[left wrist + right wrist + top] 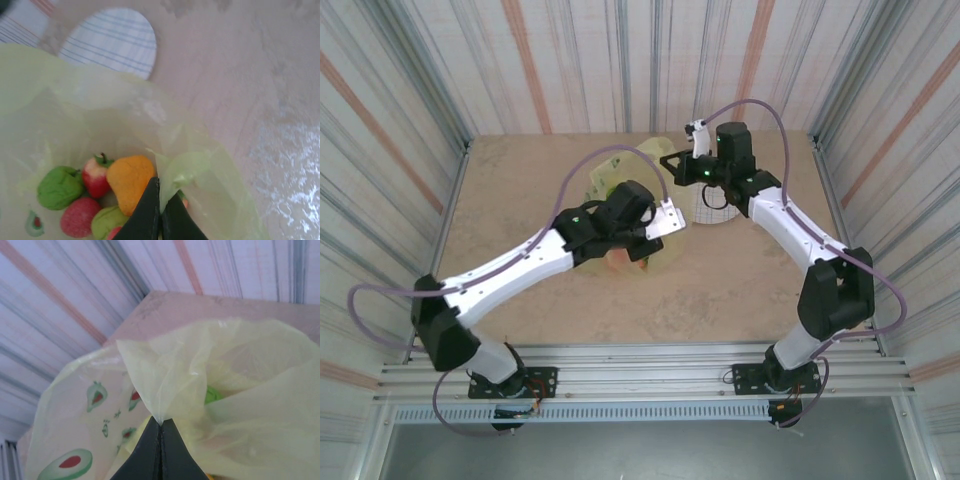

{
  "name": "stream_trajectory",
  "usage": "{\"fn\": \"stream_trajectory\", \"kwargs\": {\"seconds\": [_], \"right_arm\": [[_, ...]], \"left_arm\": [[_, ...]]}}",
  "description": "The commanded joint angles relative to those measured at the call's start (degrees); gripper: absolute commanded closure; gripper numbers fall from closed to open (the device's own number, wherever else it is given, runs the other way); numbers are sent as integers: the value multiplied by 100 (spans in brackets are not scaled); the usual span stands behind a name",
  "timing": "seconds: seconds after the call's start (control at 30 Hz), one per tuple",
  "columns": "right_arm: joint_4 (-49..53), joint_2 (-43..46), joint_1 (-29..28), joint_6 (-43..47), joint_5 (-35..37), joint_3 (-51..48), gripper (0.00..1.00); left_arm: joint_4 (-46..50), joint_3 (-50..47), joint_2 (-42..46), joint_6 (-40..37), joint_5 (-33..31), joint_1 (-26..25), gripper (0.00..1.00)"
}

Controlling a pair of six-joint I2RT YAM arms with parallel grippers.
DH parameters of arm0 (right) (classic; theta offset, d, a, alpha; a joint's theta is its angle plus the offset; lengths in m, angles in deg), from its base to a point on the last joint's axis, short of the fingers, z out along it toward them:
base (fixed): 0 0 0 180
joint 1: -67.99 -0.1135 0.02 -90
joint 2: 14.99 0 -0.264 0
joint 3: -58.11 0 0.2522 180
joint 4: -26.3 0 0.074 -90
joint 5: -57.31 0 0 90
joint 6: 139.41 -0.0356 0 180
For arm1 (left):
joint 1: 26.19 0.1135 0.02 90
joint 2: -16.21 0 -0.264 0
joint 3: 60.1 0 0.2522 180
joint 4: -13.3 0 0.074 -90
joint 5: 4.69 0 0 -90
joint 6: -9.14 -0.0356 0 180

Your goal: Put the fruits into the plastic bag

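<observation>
Yellow-green film, thin and crinkly, is in the grip of both pincers. From the left wrist, the left gripper [160, 192] has its two dark fingers pressed together, and a fold of the plastic bag [210, 170] stands straight up out of their tips, so it reads as clamped on the rim. Beyond that fold the bag's mouth lies open toward the camera, and the fruits [100, 200] sit bunched together at the bottom of it. A green apple [60, 187] is on the left and a red apple [96, 176] with a stem touches it. An orange pear-shaped fruit [130, 182] is just beside the fingers, and a rough red one [77, 217] and a yellow-green one [107, 220] lie nearer the lens (a further red one is mostly hidden).

From the right wrist, the right gripper [160, 429] is likewise closed, with a pinch of the film gathered to a point between its tips. The sheet fans away from there, printed with avocado motifs [70, 462].

From above, the bag lies mid-table [740, 290] under the left arm's wrist. The white lined plate [712, 212] is just beside the bag, on its right, and partly beneath the right arm.
</observation>
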Motion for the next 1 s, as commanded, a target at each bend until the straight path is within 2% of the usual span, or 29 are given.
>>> {"fn": "stream_trajectory", "kwargs": {"seconds": [0.0, 0.23, 0.6, 0.73, 0.97], "right_arm": [[-558, 516, 13, -638, 321, 114, 100], [-819, 453, 12, -1039, 760, 698, 100], [-761, -317, -166, -1281, 607, 1883, 100], [-773, -571, -196, -1381, 498, 2141, 100], [-704, -887, -288, -1393, 454, 2449, 100]], "left_arm": [[-890, -173, 902, 428, -81, 137, 100], [-1693, -300, 1776, 1138, -307, 715, 100], [-2111, -615, 1991, 1604, -766, 1074, 100], [-2223, -648, 2112, 1853, -655, 1292, 100], [-2290, -730, 2101, 1927, -564, 1326, 100]]}}
